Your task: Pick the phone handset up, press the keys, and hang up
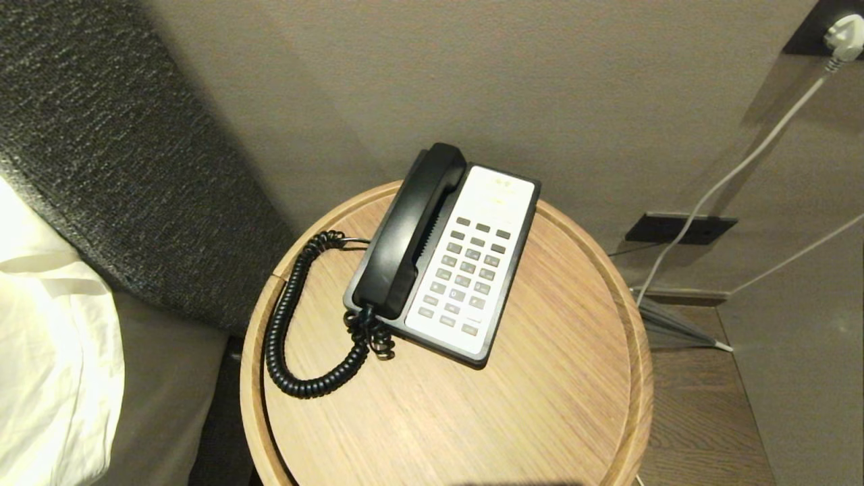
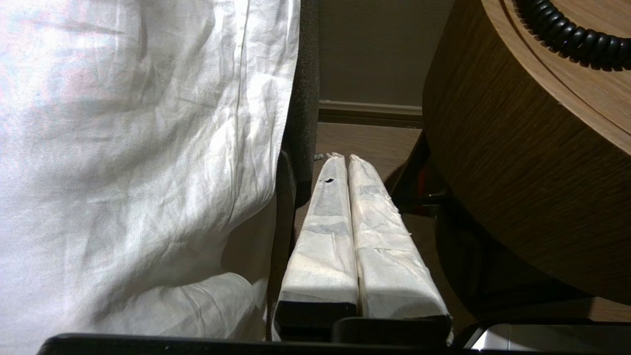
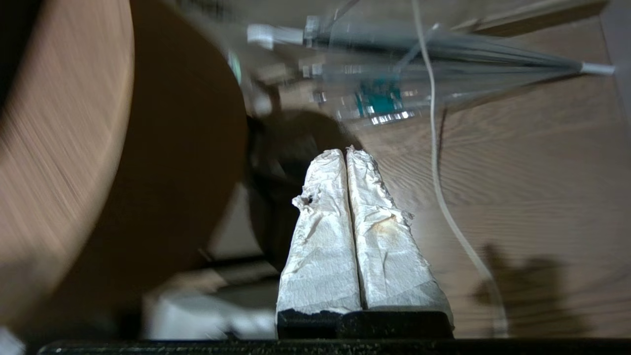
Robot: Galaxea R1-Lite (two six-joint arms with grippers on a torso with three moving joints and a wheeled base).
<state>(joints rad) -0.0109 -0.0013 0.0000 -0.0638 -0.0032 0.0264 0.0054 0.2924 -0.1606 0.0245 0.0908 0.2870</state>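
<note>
While the phone handset [image 1: 410, 233] lay cradled on the phone base [image 1: 472, 270], centre frame on the round bench [image 1: 574, 378], nothing showed whether any step was done. Left hand [image 2: 343, 158] and right hand [image 3: 345, 152] were both closed, empty, low beside the bench.

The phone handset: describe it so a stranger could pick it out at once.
Find the round wooden side table beside the bed. On it sits a phone base with a white keypad face. The phone handset lies in the cradle along the base's left side: long, curved, glossy black, with a black coiled cord looping from its near end.
</note>
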